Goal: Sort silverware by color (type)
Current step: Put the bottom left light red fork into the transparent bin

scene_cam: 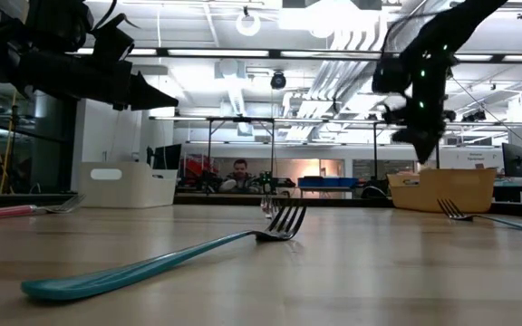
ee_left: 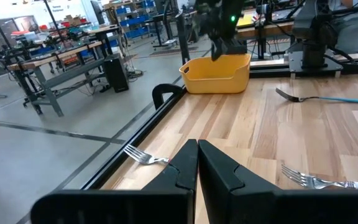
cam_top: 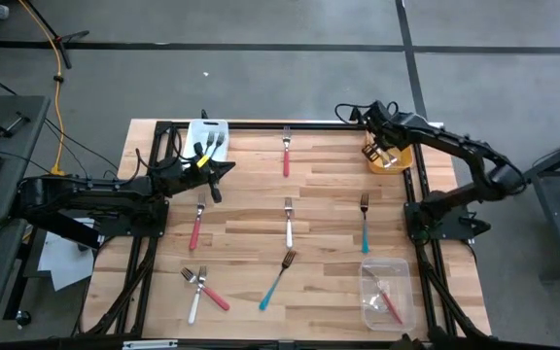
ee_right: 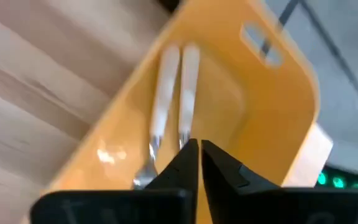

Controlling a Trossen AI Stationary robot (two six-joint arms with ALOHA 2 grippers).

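Note:
Several forks lie loose on the wooden table: a red one (cam_top: 286,156) at the far edge, a red one (cam_top: 196,228), a white one (cam_top: 288,226), two teal ones (cam_top: 365,229) (cam_top: 276,282), and a white and a red one crossed (cam_top: 200,290). My right gripper (ee_right: 199,148) hangs shut and empty above the orange bin (ee_right: 253,93), where two white-handled forks (ee_right: 166,93) lie. By the white bin (cam_top: 207,129), my left gripper (ee_left: 197,152) points level, shut and empty.
The clear bin (cam_top: 387,292) at the near right holds a red fork. Forks lie in the white bin at the far left. A black frame (cam_top: 418,185) borders the table. In the low view a teal fork (scene_cam: 166,263) lies close in front.

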